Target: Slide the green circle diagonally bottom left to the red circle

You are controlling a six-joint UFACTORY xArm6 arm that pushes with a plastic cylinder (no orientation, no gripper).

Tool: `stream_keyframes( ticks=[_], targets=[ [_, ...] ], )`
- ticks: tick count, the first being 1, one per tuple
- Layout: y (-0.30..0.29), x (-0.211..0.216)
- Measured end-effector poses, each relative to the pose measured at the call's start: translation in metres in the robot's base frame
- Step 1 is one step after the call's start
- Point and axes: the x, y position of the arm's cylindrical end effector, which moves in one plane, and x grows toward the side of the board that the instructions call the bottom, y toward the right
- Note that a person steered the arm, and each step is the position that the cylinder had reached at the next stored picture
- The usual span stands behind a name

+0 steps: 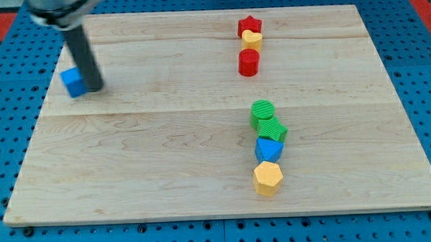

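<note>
The green circle (262, 111) sits right of the board's middle, at the top of a column of blocks. The red circle (249, 62) stands above it, toward the view's top, slightly to the left. My tip (94, 88) is far off at the view's upper left, touching the right side of a blue cube (73, 81). The rod rises blurred toward the top left corner.
A red star (250, 24) and a yellow block (252, 39) sit just above the red circle. Below the green circle lie a green star-like block (273, 129), a blue block (269, 148) and a yellow hexagon (268, 178). The wooden board (166, 158) rests on a blue pegboard.
</note>
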Motion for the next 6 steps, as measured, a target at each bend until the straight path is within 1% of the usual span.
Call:
stream_keyframes(
  ticks=[1,2,3,4,5,6],
  targets=[
    [0.094,0.004],
    [0.203,0.003],
    [0.278,0.015],
    [0.366,0.048],
    [0.397,0.107],
    [0.374,0.122]
  ],
)
